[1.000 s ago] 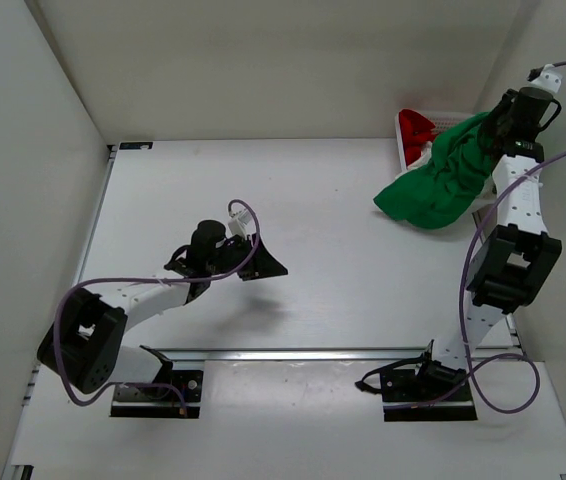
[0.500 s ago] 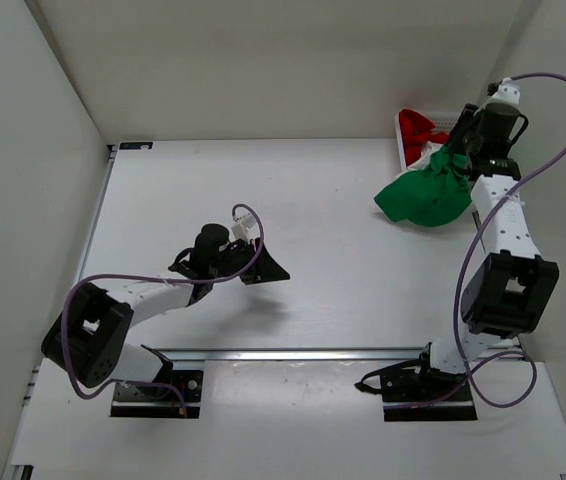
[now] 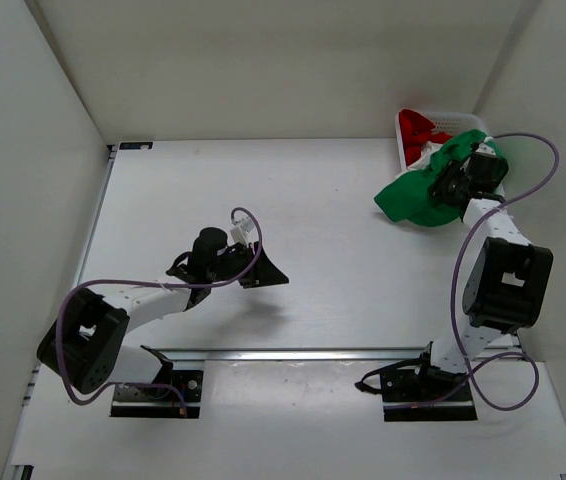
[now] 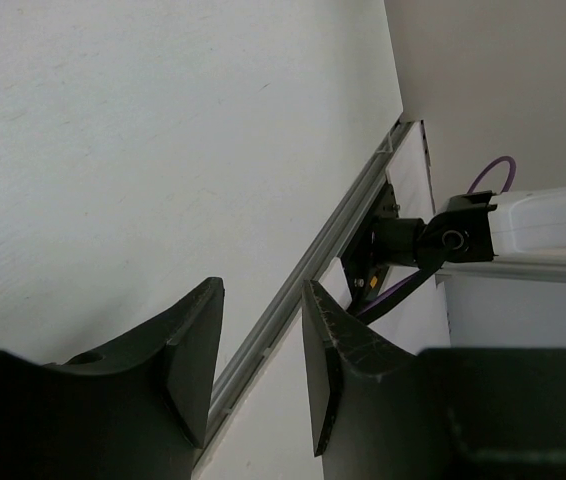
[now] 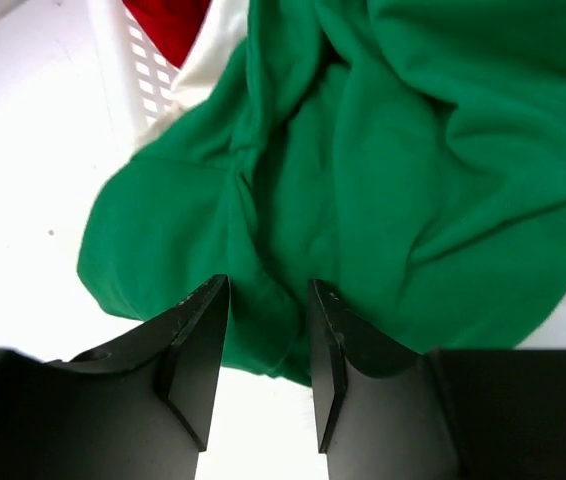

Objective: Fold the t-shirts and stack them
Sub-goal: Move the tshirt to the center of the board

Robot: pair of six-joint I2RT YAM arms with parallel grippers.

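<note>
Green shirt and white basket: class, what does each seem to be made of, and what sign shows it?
Green shirt: soft matte cloth, perhaps cotton knit; it slumps in loose folds and creases. White basket: probably moulded plastic, smooth finish; its wall is a stiff, regular grid of small holes.

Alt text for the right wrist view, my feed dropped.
A bright green t-shirt fills most of the frame, spilling from the white mesh basket onto the table. The open right gripper points at its near edge.
</note>
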